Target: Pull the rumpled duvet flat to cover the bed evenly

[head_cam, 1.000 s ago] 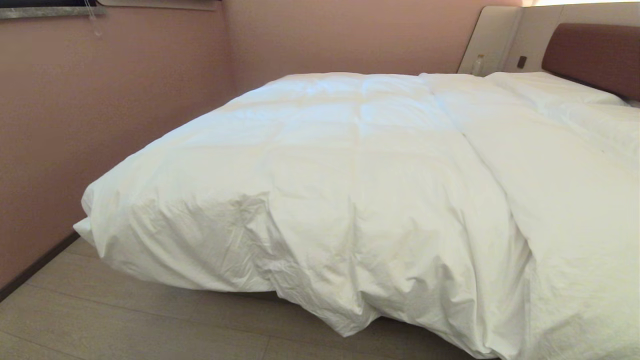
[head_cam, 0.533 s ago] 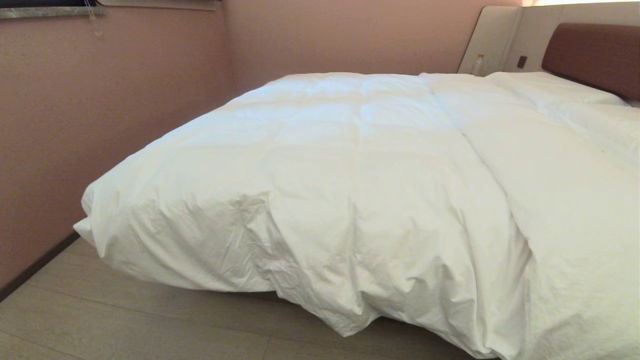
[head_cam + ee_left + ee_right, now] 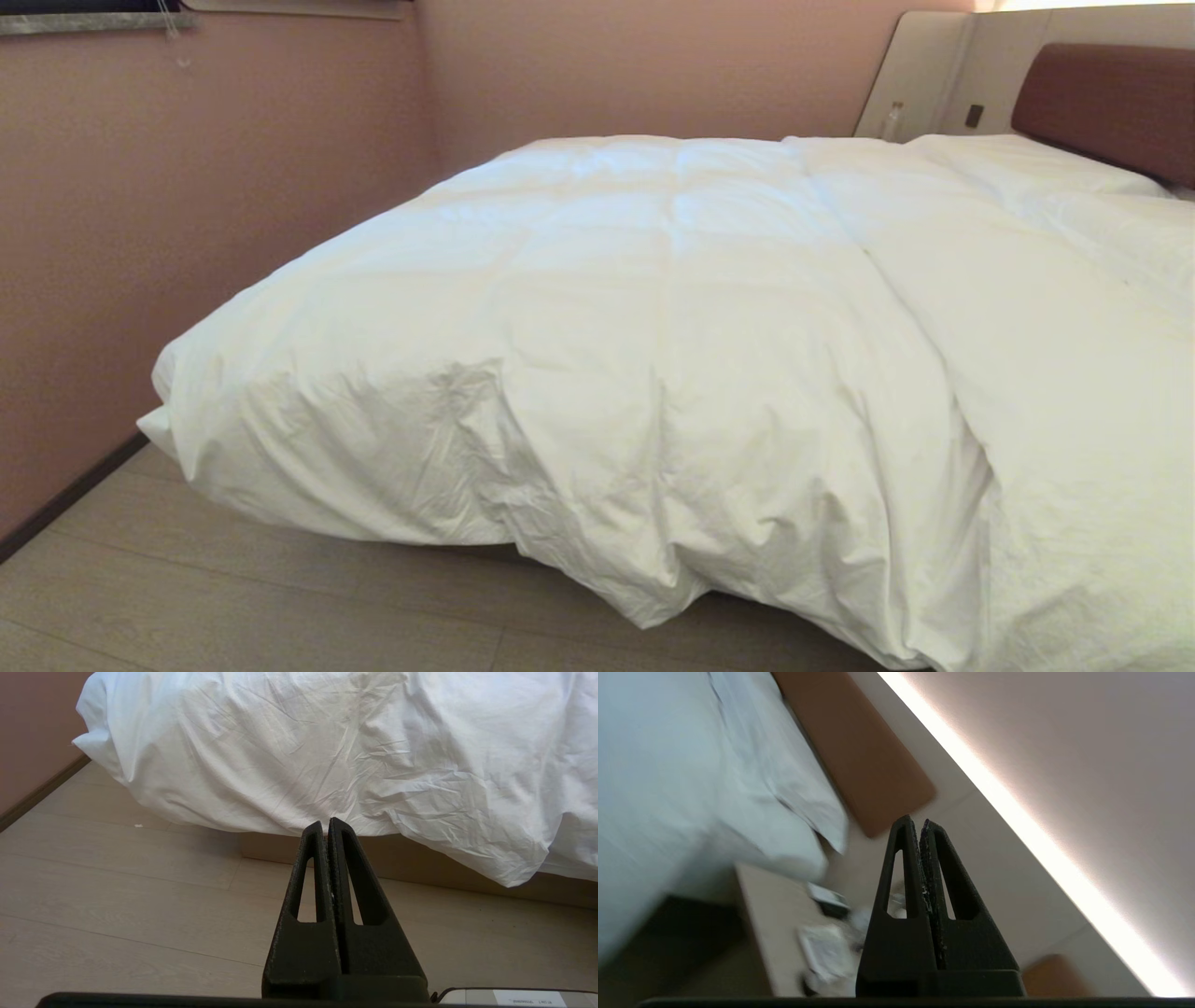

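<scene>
The puffy white duvet (image 3: pixel 653 308) lies spread over the bed, its near edge hanging in creased folds over the near long side. A long ridge runs along it toward the brown headboard (image 3: pixel 1111 103). The bed's grey-brown base (image 3: pixel 420 863) shows under the hanging edge. Neither arm is in the head view. My left gripper (image 3: pixel 325 822) is shut and empty, low over the floor, short of the duvet's edge. My right gripper (image 3: pixel 914 822) is shut and empty, raised and pointing toward the wall beside the headboard (image 3: pixel 859 751), clear of the duvet (image 3: pixel 668 788).
A pink wall (image 3: pixel 140 233) runs close along the bed's left side. Pale wood floor (image 3: pixel 233 597) lies in front. A bedside table (image 3: pixel 775 914) with small items stands by the bed on the right. A bottle (image 3: pixel 893 119) stands near the beige panel.
</scene>
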